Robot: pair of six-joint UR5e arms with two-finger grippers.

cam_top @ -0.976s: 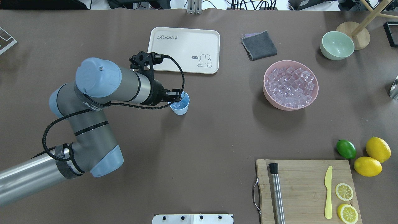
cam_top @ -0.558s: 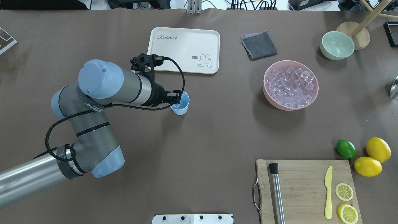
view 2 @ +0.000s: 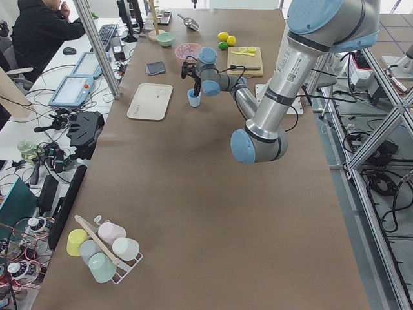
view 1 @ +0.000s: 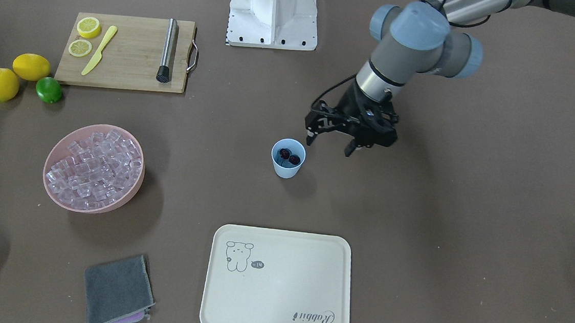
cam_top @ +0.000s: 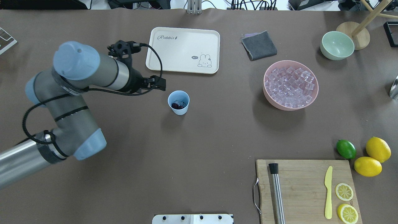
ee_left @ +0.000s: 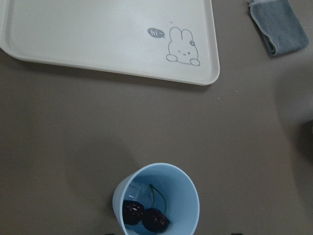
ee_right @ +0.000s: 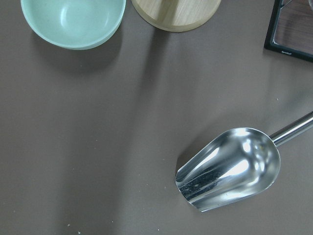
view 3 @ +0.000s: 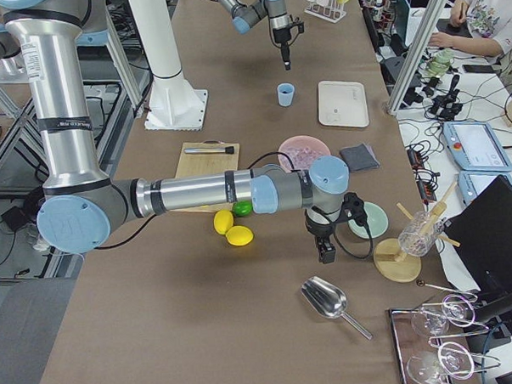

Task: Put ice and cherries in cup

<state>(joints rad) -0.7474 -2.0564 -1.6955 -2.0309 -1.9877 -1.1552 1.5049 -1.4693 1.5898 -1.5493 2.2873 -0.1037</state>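
Now cherries (view 1: 290,157) inside cup (view 1: 287,169) — left tool (view 1: 328,148) nearby, apart.

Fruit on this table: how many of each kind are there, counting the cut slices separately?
Whole lemons: 2
Lime: 1
Lemon slices: 2
Cherries, in the blue cup: 2
Total: 7

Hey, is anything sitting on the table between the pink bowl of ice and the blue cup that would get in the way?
Nothing visible does. The table between the pink bowl of ice and the cup is bare. The grey cloth and the tray lie off to the far side.
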